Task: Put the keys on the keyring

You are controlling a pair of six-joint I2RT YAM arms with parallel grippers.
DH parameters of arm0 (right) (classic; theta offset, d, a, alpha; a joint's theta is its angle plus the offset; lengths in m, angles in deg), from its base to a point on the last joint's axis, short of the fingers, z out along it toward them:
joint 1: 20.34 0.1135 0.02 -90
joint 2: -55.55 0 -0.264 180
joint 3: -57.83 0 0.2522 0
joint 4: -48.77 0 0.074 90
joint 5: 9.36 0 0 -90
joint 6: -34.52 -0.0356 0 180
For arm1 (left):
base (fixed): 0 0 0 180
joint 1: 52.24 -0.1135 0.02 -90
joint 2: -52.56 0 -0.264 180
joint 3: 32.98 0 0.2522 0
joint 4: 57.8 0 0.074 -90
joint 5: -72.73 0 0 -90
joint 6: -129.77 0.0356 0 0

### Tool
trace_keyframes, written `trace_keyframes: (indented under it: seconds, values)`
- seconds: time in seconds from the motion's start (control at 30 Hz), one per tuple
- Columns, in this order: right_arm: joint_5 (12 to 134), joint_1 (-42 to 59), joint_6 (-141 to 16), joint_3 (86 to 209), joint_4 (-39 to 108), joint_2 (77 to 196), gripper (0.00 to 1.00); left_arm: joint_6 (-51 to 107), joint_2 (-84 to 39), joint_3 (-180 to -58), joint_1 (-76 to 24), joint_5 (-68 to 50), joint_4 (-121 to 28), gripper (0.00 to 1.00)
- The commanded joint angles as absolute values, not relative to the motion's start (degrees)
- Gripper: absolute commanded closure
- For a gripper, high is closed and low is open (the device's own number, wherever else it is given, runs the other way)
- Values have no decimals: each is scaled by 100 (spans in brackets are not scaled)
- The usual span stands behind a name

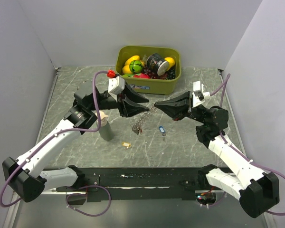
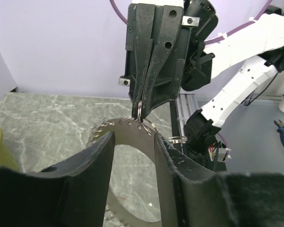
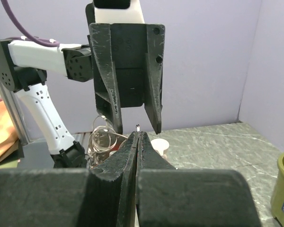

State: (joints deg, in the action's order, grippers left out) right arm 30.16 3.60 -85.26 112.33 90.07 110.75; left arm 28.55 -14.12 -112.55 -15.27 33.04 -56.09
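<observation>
The keyring [image 1: 141,121], a silvery beaded chain with wire loops, hangs between my two grippers above the table's middle. My right gripper [image 1: 156,105] is shut on a thin wire loop [image 3: 138,126] of it. My left gripper [image 1: 146,107] faces it, jaws partly open. The chain [image 2: 102,130] runs across its fingertips, and loops [image 3: 102,137] dangle below one finger [image 3: 114,109]. A blue-tagged key [image 1: 161,129] lies on the table below the right gripper. A yellow-tagged key [image 1: 127,145] lies nearer the front. The red-tagged key hangs at the bottom of the chain.
An olive-green bin [image 1: 147,88] holding toy fruit and a can stands at the back centre. A grey cylinder [image 1: 105,128] stands upright under the left arm. Grey walls close the left, right and back sides.
</observation>
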Motion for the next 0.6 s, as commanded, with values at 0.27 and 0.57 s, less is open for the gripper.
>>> trace_keyframes:
  seconds: [0.27, 0.57]
  values:
    - [3195, 304, -8519, 11308, 9310, 11162, 100, 2457, -1670, -11372, -1471, 3626, -6179, 55]
    - [3142, 312, -8501, 11308, 9266, 11215, 100, 2211, -1767, -11363, -1453, 3608, -6496, 61]
